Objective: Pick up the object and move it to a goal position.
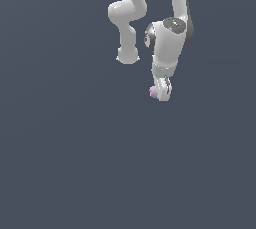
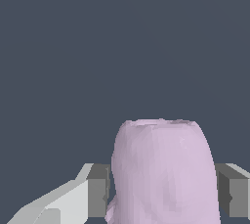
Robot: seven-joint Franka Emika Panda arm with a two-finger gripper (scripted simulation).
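Two grey pads (image 2: 97, 191) press against the lump (image 2: 163, 169) from either side in our wrist view, so we read the jaws as closed on it, holding it between them. The lump is pale pink-lilac, rounded along its sides and flattish across its far end, with a faintly bumpy, matte skin. Each pad is a blocky dark-grey face set on a white, faceted finger. In our exterior view the lump (image 1: 153, 91) is a small pink spot poking out at the tip of the gripper (image 1: 161, 93), on the exterior view's left of the white fingers. Above it we see the arm (image 1: 167, 43): smooth, glossy white, tube-like links with rounded elbows and a dark grey joint cap. Behind everything lies a flat, even slate-blue surface (image 1: 75, 163); whether the lump touches it we cannot tell.
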